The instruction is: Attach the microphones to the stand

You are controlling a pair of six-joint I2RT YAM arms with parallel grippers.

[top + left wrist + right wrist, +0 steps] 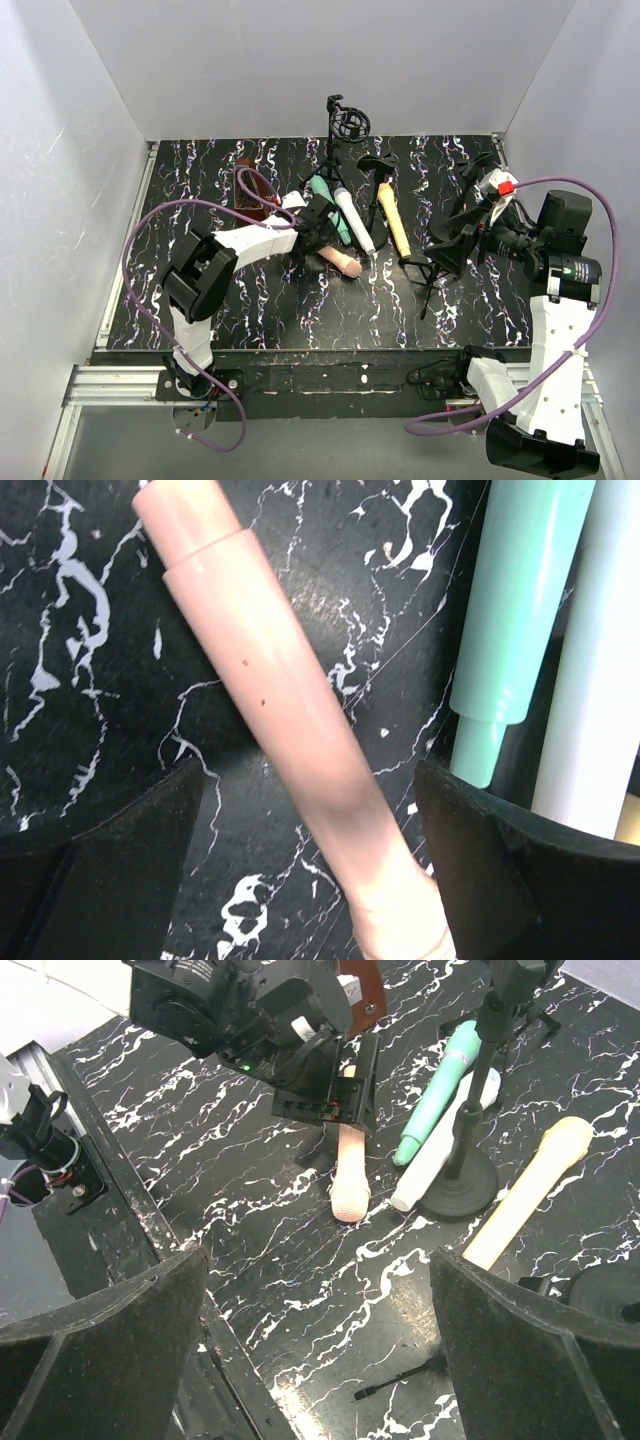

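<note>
Now left gripper point(305, 850) straddles peach-pink microphone point(270, 680), jaws wide, no contact: I line up across shaft for pickup. Right gripper point(320, 1340) wide, empty, off to side, likely leaving room.

Plain white walls point(300, 60) enclose a black tabletop point(300, 312) (veined white like marble) on three sides.

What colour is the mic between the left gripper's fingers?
The microphone is peach-pink; it shows best in the left wrist view.
</note>
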